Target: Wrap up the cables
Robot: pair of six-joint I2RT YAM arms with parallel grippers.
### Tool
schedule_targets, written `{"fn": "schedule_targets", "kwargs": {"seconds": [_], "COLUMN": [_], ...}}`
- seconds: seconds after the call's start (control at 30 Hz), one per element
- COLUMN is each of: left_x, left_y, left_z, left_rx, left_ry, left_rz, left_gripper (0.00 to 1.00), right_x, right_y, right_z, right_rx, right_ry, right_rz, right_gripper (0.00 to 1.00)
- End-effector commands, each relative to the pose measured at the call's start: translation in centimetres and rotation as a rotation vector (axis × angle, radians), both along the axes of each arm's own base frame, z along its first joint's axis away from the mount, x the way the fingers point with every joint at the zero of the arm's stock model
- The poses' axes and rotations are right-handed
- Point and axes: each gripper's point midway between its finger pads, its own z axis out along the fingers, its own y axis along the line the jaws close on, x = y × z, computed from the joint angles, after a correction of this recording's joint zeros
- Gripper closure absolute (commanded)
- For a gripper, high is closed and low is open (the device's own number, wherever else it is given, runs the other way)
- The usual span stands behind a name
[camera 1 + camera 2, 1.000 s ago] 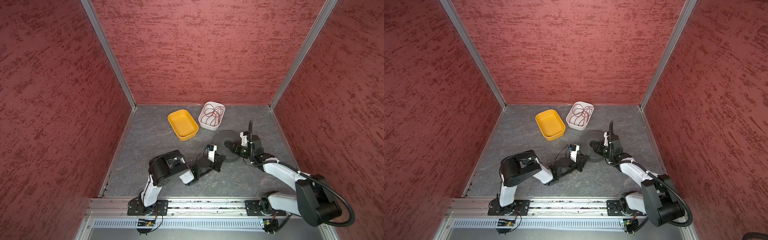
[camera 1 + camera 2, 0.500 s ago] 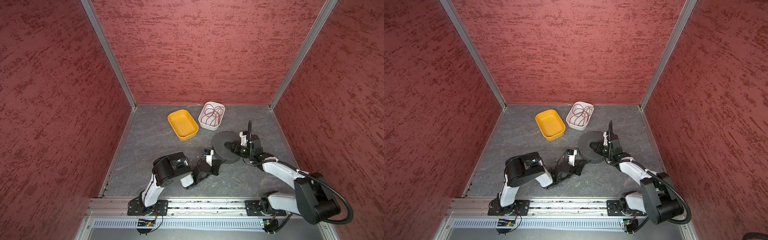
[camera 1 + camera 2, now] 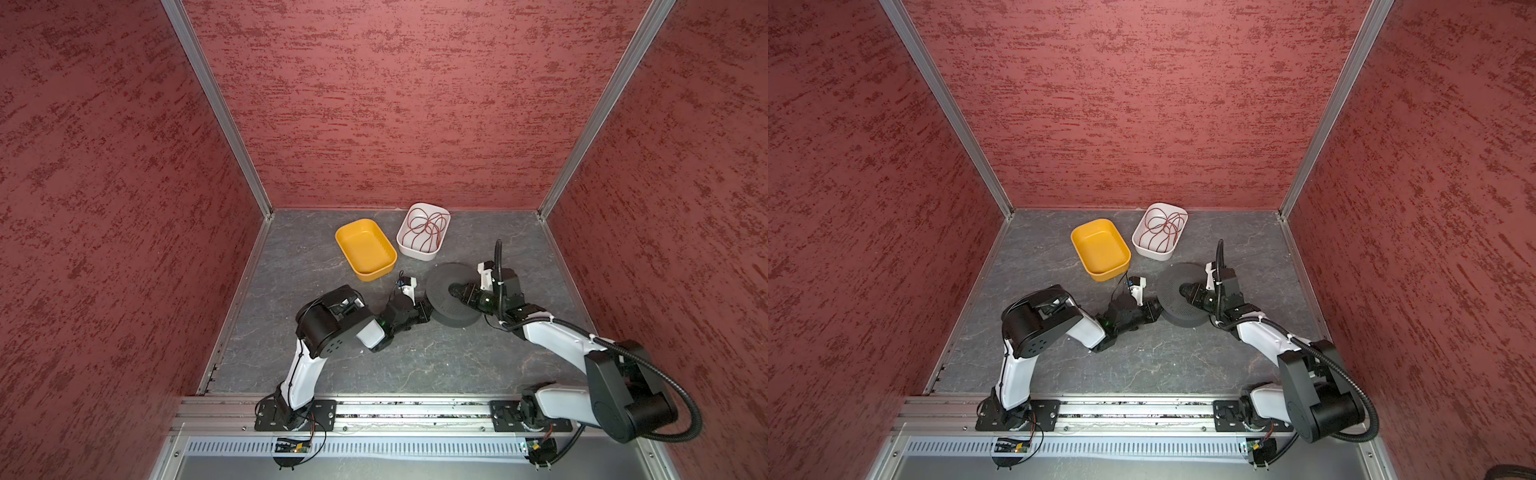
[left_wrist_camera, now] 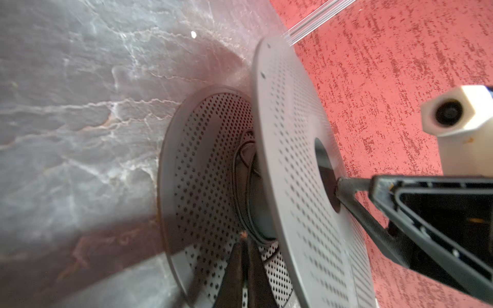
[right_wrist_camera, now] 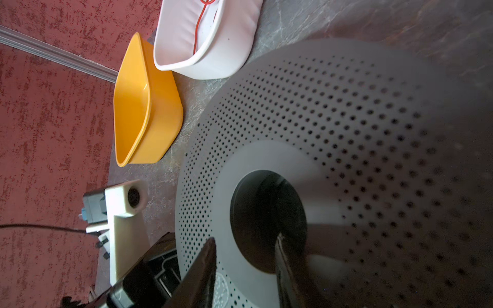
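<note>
A grey perforated spool (image 3: 451,299) (image 3: 1179,299) sits mid-floor between both arms. My right gripper (image 3: 455,289) (image 5: 245,244) grips its top disc (image 5: 346,133), one finger down in the centre hole and the other on the disc face. The thin black cable (image 4: 234,181) loops round the hub between the two discs. My left gripper (image 3: 422,311) (image 4: 244,241) reaches into that gap from the side, shut, with an orange-tipped cable end poking out at its fingertips. The rest of the cable is hidden.
A yellow tray (image 3: 365,249) (image 5: 149,112) holds nothing and stands behind the spool. Next to it a white tray (image 3: 419,251) (image 5: 226,48) holds thin red wires. Red walls close in the floor on three sides.
The right gripper has barely moved, and the spool is in about the same place. The left gripper has moved forward and down, into the gap at the spool's edge.
</note>
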Motion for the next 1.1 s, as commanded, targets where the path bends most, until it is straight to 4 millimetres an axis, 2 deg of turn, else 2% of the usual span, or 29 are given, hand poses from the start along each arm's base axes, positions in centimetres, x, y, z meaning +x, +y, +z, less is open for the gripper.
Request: {"fn": "schedule_targets", "kwargs": {"seconds": [0.0, 0.27, 0.47, 0.87, 1.07], "left_x": [-0.6, -0.4, -0.1, 0.6, 0.6], "left_y": [-0.1, -1.0, -1.9, -1.2, -0.7], "left_z": [-1.9, -2.9, -2.8, -2.9, -2.9], "left_rx": [0.032, 0.023, 0.045, 0.038, 0.041], "left_ry": [0.122, 0.223, 0.233, 0.290, 0.286], "left_rz": [-0.077, -0.231, -0.281, -0.286, -0.274], "left_gripper": [1.00, 0.98, 0.96, 0.81, 0.79], "right_x": [-0.6, -0.6, -0.4, -0.4, -0.5], "right_y": [-0.1, 0.4, 0.6, 0.6, 0.6], "right_z": [-1.4, -1.6, -1.3, -1.0, -0.8], "right_rx": [-0.028, -0.018, -0.010, -0.015, -0.016], "right_ry": [0.058, 0.068, 0.063, 0.056, 0.053], "right_rz": [0.012, 0.039, 0.047, 0.048, 0.049], "right_gripper": [0.63, 0.65, 0.66, 0.67, 0.68]}}
